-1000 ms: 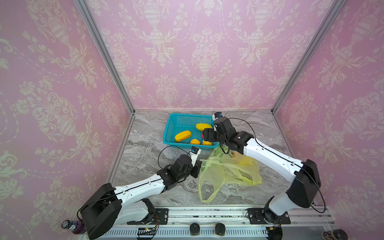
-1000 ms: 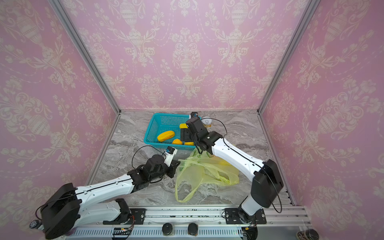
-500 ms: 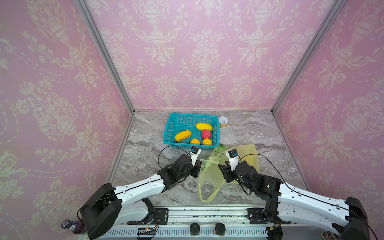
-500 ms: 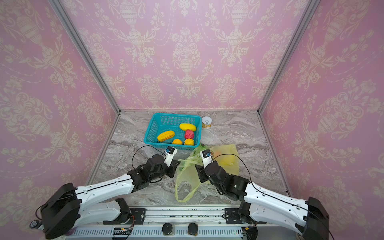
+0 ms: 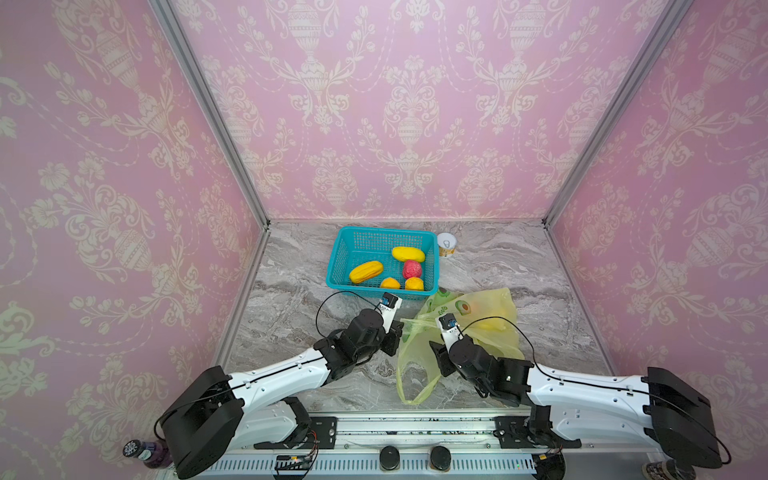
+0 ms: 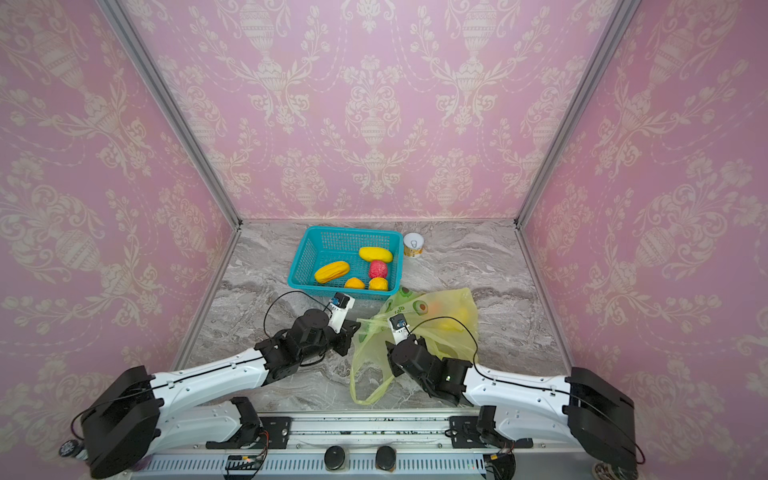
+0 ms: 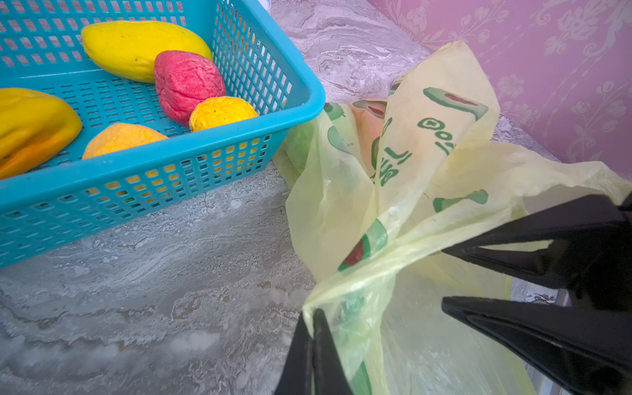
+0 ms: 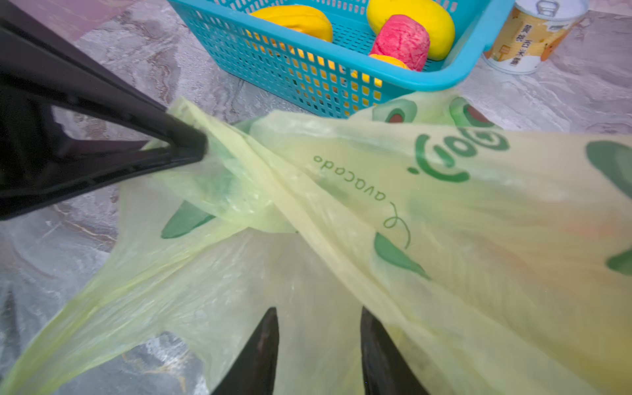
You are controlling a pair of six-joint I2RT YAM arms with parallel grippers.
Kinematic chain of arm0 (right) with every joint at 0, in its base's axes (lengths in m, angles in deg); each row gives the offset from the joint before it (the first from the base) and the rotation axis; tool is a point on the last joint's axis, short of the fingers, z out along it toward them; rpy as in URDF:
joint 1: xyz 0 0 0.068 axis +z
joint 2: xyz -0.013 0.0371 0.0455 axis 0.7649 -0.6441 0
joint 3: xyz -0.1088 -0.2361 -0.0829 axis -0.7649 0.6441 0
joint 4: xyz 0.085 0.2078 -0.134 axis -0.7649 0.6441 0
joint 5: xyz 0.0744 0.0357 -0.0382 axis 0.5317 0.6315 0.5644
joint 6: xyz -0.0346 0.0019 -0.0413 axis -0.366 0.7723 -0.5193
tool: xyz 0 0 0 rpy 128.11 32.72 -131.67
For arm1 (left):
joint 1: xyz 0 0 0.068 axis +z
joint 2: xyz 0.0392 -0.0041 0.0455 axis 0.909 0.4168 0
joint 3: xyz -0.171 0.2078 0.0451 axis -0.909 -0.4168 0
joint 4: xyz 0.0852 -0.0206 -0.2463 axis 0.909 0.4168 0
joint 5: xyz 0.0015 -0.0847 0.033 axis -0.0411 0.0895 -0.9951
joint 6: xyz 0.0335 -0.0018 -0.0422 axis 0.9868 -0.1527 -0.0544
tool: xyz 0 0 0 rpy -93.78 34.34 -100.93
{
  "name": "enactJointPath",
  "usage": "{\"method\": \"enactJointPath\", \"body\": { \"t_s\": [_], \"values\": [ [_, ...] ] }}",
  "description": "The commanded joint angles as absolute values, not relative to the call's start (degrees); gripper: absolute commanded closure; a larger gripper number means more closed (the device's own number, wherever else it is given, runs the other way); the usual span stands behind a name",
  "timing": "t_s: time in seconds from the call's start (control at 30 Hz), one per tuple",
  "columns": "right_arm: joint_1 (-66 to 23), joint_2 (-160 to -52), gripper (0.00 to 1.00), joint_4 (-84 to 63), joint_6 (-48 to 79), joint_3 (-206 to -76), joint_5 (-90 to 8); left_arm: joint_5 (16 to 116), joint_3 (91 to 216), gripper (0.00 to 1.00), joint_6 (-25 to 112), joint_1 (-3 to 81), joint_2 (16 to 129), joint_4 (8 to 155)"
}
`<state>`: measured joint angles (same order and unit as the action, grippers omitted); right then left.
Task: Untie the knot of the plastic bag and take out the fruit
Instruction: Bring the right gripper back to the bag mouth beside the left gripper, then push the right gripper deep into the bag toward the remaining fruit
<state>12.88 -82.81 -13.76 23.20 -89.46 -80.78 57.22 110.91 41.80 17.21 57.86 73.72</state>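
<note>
The yellow-green plastic bag lies crumpled on the marble in front of the basket. My left gripper is shut on a bunched edge of the bag, holding it up. My right gripper is open just above the loose film at the bag's mouth, nothing between its fingers. Fruit shows dimly through the film: a yellow one and an orange one. The knot is out of view.
A teal mesh basket stands behind the bag and holds two yellow oblong fruits, a pink-red one and two orange ones. A white-topped can stands to the basket's right.
My right arm has swung back from over the basket to the bag's mouth and its jaws have narrowed. A pink-red fruit now lies in the basket. The left gripper has not moved.
</note>
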Motion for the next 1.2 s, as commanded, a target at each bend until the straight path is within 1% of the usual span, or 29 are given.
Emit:
{"method": "enactJointPath", "body": {
  "t_s": [0.0, 0.1, 0.2, 0.37, 0.43, 0.5, 0.57, 0.6, 0.73, 0.87, 1.07, 1.17],
  "values": [
    [12.79, -86.10, 0.58, -9.99, 27.77, -92.12, -90.85, 56.97, 110.00, 1.00, 42.29, 17.47, 56.02, 74.31],
    [11.53, -89.35, 0.58, -3.81, 32.64, -94.81, -95.63, 57.04, 109.68, 1.00, 42.19, 17.47, 55.34, 74.33],
    [8.93, -93.38, 0.62, 5.75, 40.51, -98.43, -99.45, 56.97, 109.28, 1.00, 42.07, 17.47, 54.53, 74.09],
    [5.77, -97.71, 0.63, 16.31, 51.00, -101.78, -102.99, 56.60, 109.01, 1.00, 42.06, 17.47, 53.88, 74.09],
    [5.08, -97.91, 0.57, 19.76, 55.44, -102.10, -104.65, 56.70, 109.10, 1.00, 42.11, 17.47, 54.03, 74.12],
    [4.45, -98.09, 0.47, 22.03, 59.09, -102.11, -105.71, 56.81, 109.19, 1.00, 42.05, 17.47, 54.31, 74.06],
    [3.77, -98.60, 0.37, 22.37, 60.79, -101.77, -105.95, 56.85, 109.19, 1.00, 42.09, 17.47, 54.49, 74.01],
    [3.34, -98.97, 0.34, 22.49, 61.78, -101.69, -106.02, 56.86, 109.20, 1.00, 42.15, 17.47, 54.50, 74.02],
    [1.47, -100.28, 0.24, 20.11, 62.79, -100.76, -105.94, 56.87, 109.10, 1.00, 42.10, 17.46, 54.33, 74.02],
    [-0.76, -102.11, 0.16, 11.13, 58.72, -99.27, -103.87, 56.93, 109.12, 1.00, 42.04, 17.47, 54.32, 74.00],
    [-5.95, -107.57, 0.12, 0.90, 55.88, -98.60, -100.77, 57.13, 109.19, 1.00, 42.18, 17.47, 54.33, 74.03],
    [-7.53, -111.15, 0.12, -2.20, 55.57, -99.10, -100.80, 56.93, 109.10, 1.00, 42.23, 17.47, 54.15, 74.10]
  ]
}}
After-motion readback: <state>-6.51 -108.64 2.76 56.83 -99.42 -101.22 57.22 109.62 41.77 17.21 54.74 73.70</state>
